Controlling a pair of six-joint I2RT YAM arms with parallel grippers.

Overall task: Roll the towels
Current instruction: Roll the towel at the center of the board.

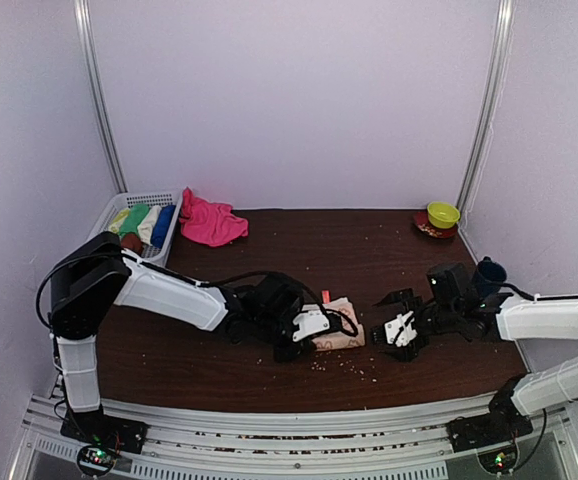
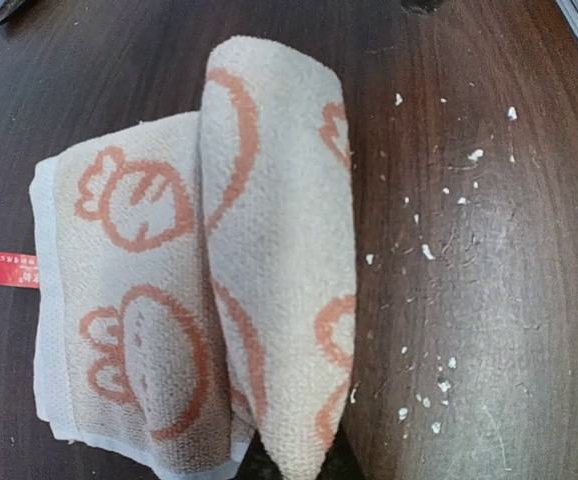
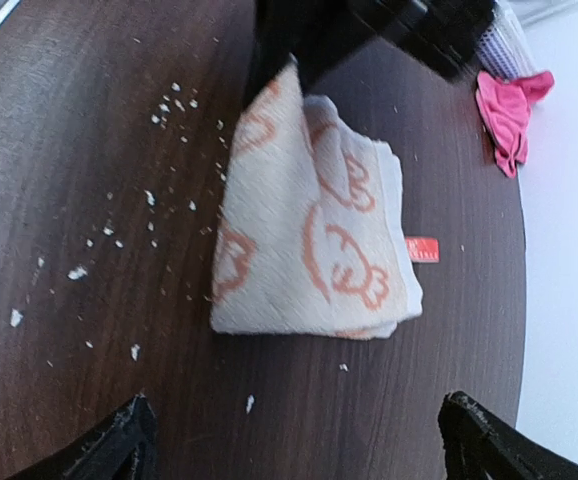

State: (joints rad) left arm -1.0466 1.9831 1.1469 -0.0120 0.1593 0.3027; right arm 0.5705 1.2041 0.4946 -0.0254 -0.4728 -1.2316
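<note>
Basket (image 1: pixel 109 210) of white mesh stands at the far left of the counter (image 1: pixel 299 240) with rolled towels (image 1: pixel 144 220) inside, and the pink towel (image 1: pixel 209 222) lies crumpled just beside it, well apart from both arms.

At the middle, the left hand (image 1: pixel 314 335) is closed on the left end of the peach towel (image 2: pixel 139 300). This towel is only partly rolled. The roll sits on its near side, and its long axis runs left to right, from the left hand toward the right hand (image 1: pixel 401 335). The flat part, with a red tag (image 2: pixel 14 270), lies on the far side, so the rolling probably must go away from the robot.

The right hand is just to the right of the towel, not touching it, with its fingers (image 3: pixel 119 445) spread wide and holding nothing. It is the nearer one to the free right end of the roll.
</note>
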